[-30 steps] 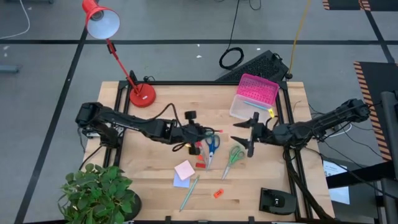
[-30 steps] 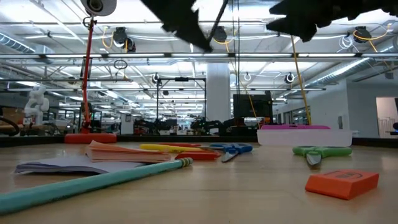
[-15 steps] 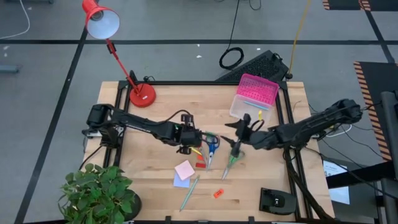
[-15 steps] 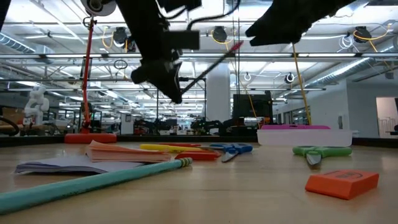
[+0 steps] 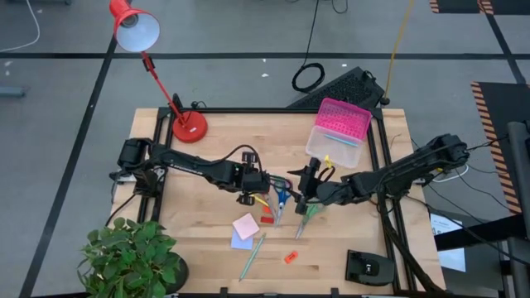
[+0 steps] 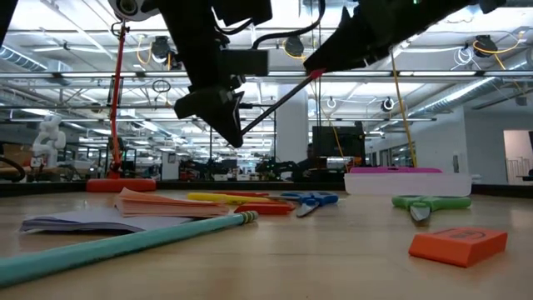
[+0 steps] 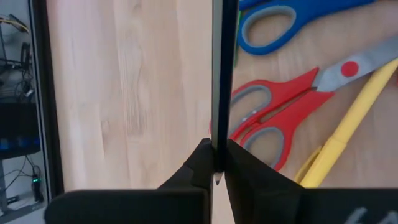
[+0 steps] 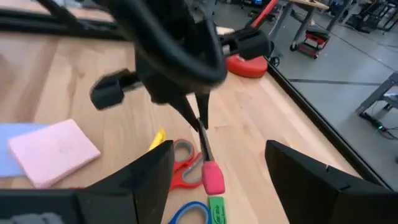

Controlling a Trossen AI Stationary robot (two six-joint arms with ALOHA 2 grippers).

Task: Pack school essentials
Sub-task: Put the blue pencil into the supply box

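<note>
My left claw (image 7: 214, 163) is clamped shut on a thin dark pencil (image 7: 224, 74), which runs straight out from between my fingers (image 7: 200, 163); its pink eraser end (image 8: 212, 178) points toward my right claw (image 8: 217, 162), whose fingers stand wide apart with that tip between them. Both claws hang above the middle of the wooden counter (image 5: 215, 136).

Below the pencil lie three pairs of scissors: red-handled (image 7: 273, 118), blue-handled (image 7: 280, 22) and, a little apart, green-handled (image 5: 308, 213). A yellow pen (image 7: 345, 134) lies against the red scissors. Two sticky-note pads, pink (image 5: 246, 225) overlapping lavender (image 5: 238, 241), lie near the front edge, with one teal pencil (image 5: 252, 257) beside them and one orange eraser (image 5: 290, 257) farther along. A clear box with a pink lid (image 5: 338, 131) stands at the counter's far right corner. I can read no writing on anything.
</note>
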